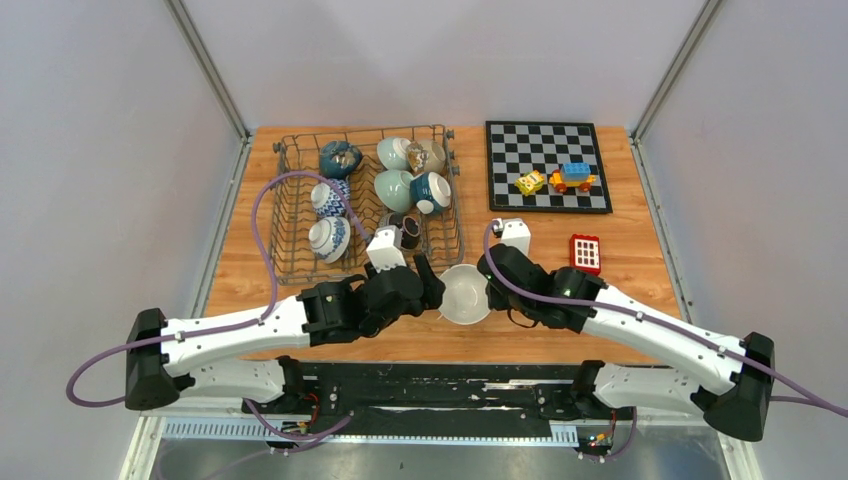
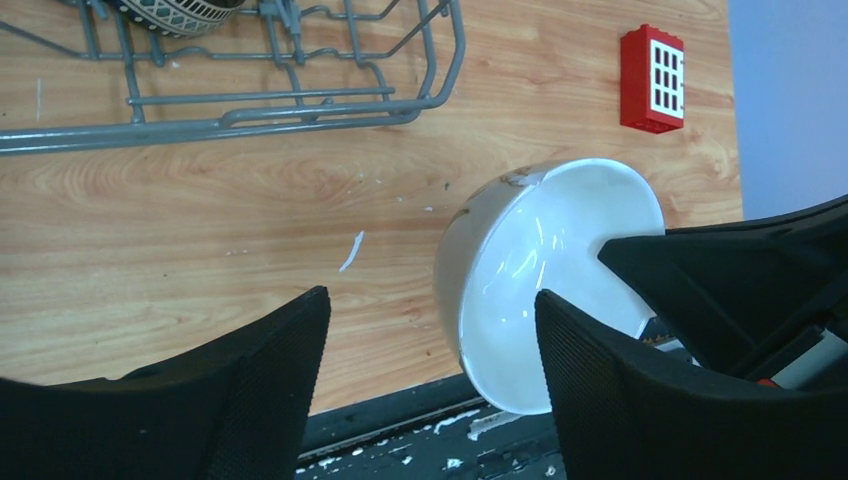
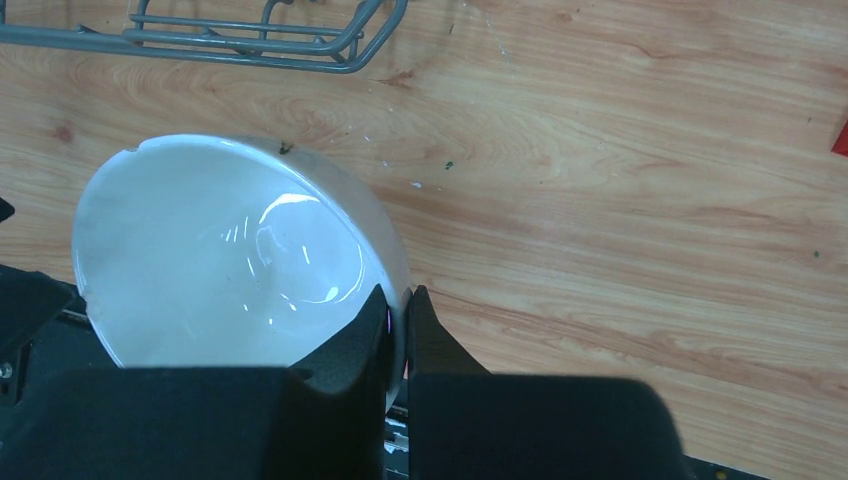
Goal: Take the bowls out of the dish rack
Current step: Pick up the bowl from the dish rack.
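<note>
We see the right pincer (image 3: 397, 322) clenched on the rim of a white bowl (image 1: 465, 293) by the near right corner of the dish rack (image 1: 300, 272). The bowl is tipped, mouth facing up and toward the surface's (image 1: 640, 262) near edge. The left pincer (image 2: 430, 302) gapes beside it, released.

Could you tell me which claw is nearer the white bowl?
Right. The right claw is shut on the rim of the white bowl; the left claw hangs open beside it, on its left.

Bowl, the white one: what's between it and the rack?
Nothing but bare table with tiny white flecks lies between the bowl and the rack, seen in the left wrist view.
</note>
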`<state>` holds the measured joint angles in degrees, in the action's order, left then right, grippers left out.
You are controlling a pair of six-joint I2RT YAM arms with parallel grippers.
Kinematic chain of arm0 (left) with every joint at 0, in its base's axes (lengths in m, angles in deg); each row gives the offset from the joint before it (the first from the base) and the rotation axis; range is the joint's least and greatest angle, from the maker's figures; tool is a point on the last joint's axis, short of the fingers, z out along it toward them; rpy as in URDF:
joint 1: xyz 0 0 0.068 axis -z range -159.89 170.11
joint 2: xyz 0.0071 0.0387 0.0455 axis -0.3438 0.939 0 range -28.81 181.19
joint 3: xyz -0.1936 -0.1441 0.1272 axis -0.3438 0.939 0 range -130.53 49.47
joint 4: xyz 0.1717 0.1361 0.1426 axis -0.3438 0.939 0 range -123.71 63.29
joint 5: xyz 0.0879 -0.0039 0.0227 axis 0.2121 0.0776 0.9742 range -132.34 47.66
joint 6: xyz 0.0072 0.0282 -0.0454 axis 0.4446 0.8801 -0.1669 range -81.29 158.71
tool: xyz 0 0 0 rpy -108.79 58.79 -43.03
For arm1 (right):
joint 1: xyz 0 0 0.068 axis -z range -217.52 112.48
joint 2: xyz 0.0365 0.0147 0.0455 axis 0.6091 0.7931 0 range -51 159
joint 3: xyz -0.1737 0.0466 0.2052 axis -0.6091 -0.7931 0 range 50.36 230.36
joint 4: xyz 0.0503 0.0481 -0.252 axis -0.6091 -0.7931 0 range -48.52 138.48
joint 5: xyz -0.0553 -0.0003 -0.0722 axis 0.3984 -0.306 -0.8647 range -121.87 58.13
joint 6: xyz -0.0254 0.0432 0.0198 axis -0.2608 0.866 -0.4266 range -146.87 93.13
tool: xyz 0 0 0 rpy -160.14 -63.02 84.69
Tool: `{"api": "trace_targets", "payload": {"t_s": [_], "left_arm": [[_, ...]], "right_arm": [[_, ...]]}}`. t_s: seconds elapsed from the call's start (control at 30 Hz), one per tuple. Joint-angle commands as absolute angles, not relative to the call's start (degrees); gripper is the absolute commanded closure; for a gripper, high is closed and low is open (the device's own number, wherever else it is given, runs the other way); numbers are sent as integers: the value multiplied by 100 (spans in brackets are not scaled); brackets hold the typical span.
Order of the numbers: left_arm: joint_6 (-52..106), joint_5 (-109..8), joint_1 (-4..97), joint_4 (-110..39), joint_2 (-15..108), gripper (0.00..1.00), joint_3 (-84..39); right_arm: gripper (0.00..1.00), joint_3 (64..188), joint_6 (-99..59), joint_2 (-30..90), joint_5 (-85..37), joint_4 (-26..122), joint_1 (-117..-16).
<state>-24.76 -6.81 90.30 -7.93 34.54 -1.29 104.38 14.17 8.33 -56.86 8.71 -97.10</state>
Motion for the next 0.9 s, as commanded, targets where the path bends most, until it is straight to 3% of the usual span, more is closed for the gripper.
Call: {"api": "trace_targets", "payload": {"t_s": [0.0, 0.3, 0.57, 0.8, 0.87], "left_arm": [[-2563, -605, 8968, -453, 3545, 26, -300], [-2132, -894, 8954, -285, 4108, 34, -678], [-1992, -854, 8939, -32, 4457, 61, -964], [-1997, -928, 8937, -9, 4578, 63, -956], [-1977, -958, 8937, -36, 4570, 69, -947]], "right_arm": [[100, 10458, 1834, 888, -5394, 1227, -9543], [100, 10544, 1934, 1050, -5213, 1236, -9499], [100, 10545, 1957, 1060, -5178, 1236, -9501], [100, 10601, 1967, 1098, -5140, 1236, -9499], [100, 10613, 1953, 1105, -5138, 1236, -9500]]}}
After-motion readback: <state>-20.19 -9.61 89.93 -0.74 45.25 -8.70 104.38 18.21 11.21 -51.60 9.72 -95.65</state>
